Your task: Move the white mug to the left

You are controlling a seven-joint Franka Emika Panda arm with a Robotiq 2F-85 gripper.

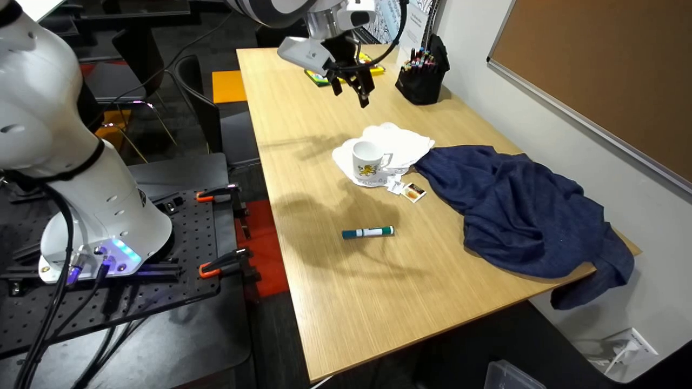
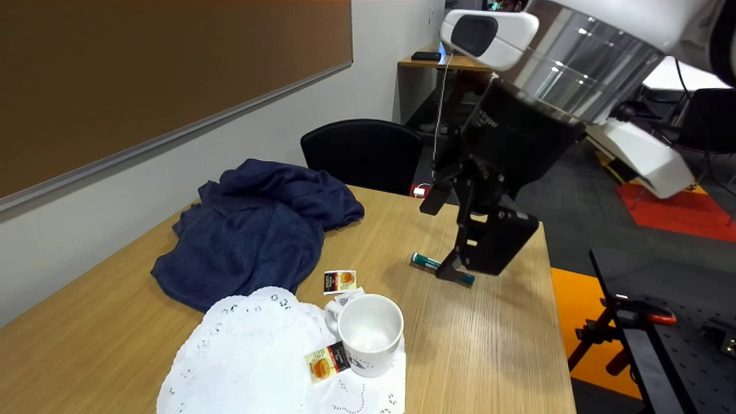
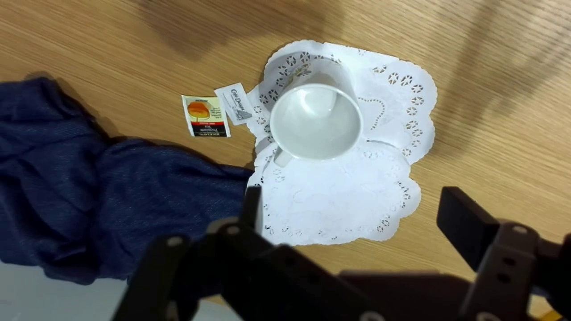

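The white mug (image 1: 366, 156) stands upright, a smooth, glossy cylinder with a gold emblem (image 1: 368, 170) on its wall, on a white doily (image 3: 339, 200) whose scalloped rim is pierced with small petal-shaped holes. In the wrist view the mug sits toward the doily's eleven o'clock, its handle (image 3: 282, 158) pointing between seven and eight. The gripper (image 3: 351, 209), matt black and blocky, hangs above the straight-grained wooden table (image 1: 351, 302) with its fingers (image 3: 464, 220) spread wide; the mug lies at eleven o'clock from the gap between them. At nine o'clock from the mug, a flat rectangular tea sachet (image 3: 205, 117) rests on the wood just beside a small white packet (image 3: 234, 104).

In an exterior view, a slim green marker (image 1: 367, 232) with a white band lies on the grain at six o'clock from the mug. Navy cloth (image 1: 519, 210), soft-looking and deeply rumpled, spreads at four o'clock and droops over the table's edge. At one o'clock from the mug stands a boxy dark pouch (image 1: 417, 89) bristling with colourful pens (image 1: 420, 61).
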